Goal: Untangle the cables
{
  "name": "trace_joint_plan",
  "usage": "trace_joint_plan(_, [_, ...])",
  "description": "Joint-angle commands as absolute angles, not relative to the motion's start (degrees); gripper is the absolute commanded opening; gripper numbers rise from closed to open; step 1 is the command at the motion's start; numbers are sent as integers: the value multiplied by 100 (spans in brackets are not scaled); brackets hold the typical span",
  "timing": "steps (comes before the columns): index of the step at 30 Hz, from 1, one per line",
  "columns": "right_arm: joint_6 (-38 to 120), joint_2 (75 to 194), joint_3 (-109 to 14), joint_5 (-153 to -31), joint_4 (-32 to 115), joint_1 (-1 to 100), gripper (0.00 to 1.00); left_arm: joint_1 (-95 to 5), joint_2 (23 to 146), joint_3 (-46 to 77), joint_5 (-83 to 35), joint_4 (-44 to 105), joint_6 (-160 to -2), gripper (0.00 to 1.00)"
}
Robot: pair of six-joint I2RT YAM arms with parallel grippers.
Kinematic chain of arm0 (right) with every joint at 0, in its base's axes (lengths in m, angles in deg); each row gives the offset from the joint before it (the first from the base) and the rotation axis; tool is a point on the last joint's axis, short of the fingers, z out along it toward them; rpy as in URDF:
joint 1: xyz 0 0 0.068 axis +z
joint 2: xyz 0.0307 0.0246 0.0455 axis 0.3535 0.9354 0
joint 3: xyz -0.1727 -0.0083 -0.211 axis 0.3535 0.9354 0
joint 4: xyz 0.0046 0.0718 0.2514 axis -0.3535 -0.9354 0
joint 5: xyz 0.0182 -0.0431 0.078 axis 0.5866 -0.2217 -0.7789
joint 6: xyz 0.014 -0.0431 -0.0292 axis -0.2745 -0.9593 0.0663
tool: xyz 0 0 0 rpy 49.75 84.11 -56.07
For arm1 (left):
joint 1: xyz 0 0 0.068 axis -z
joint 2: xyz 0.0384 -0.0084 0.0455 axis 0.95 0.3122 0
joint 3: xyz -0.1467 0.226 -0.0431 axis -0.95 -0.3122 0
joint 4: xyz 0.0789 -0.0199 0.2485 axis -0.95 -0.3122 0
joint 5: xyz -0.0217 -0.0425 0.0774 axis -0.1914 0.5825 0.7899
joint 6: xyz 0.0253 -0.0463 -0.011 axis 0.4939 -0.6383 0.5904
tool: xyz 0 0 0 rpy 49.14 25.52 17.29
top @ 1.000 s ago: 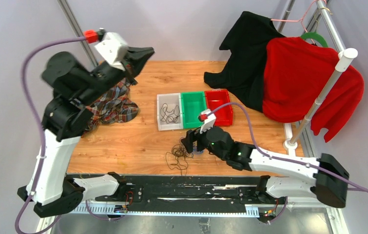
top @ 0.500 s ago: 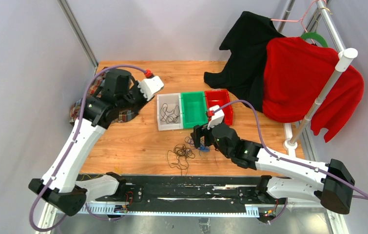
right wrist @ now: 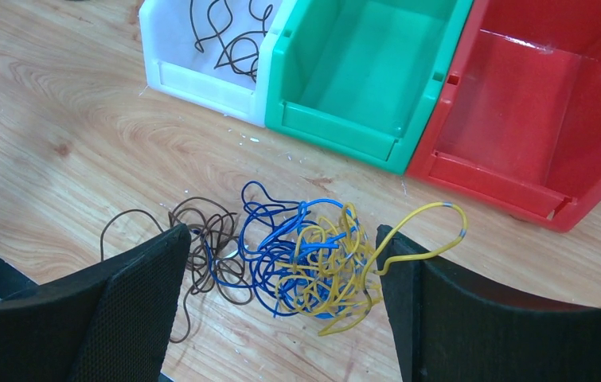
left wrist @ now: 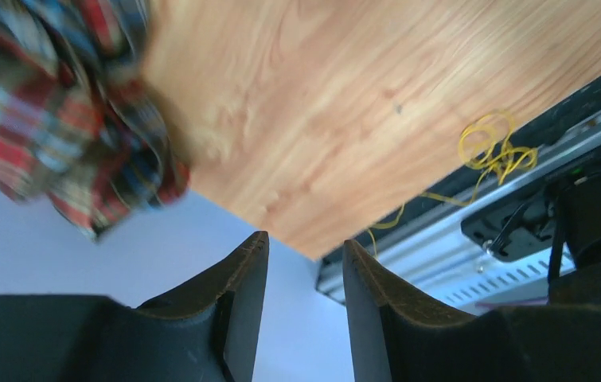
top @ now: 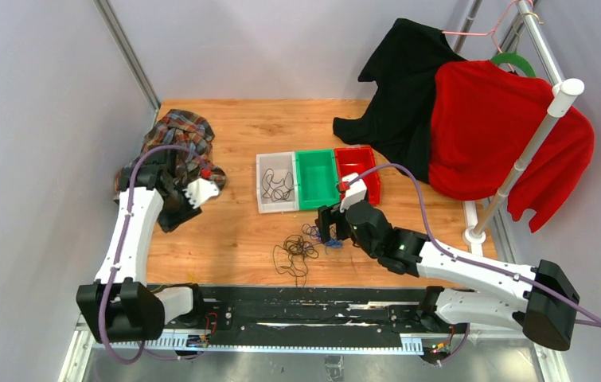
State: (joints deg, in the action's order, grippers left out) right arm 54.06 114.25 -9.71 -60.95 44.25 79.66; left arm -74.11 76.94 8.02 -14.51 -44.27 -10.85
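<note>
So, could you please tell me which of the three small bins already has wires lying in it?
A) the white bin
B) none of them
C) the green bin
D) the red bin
A: the white bin has a few dark wires lying on its floor, while the green bin and the red bin beside it show only bare plastic inside.

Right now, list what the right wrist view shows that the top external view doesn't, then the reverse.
Right wrist only: yellow cables knotted into blue cables. Top external only: the left arm by the plaid cloth, the red garment. Both: white bin with black cables, green bin, red bin, wooden table.
</note>
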Motion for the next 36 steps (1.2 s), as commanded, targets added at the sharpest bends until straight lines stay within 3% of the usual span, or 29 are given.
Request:
trace_joint_plan(1, [5348, 11170, -844, -5948, 4342, 7891, 86, -8227, 7647, 462, -441, -4376, -1154, 44])
trace_joint_plan(8, [5331, 11210, -864, -6091, 4271, 7889, 86, -9864, 7580, -422, -290, -3656, -1165, 49])
trace_joint_plan(18, [5283, 11272, -906, -6207, 4228, 7891, 86, -11306, 7991, -956, -361, -2695, -17, 51])
trace_joint_plan(28, [5301, 11340, -956, -6188, 4221, 7884, 86, -11637, 8482, -858, -791, -2674, 594, 59])
trace_joint_plan(36, [5320, 11274, -963, -6072, 4148, 7887, 86, -11670, 8912, -1199, -397, -2260, 786, 66])
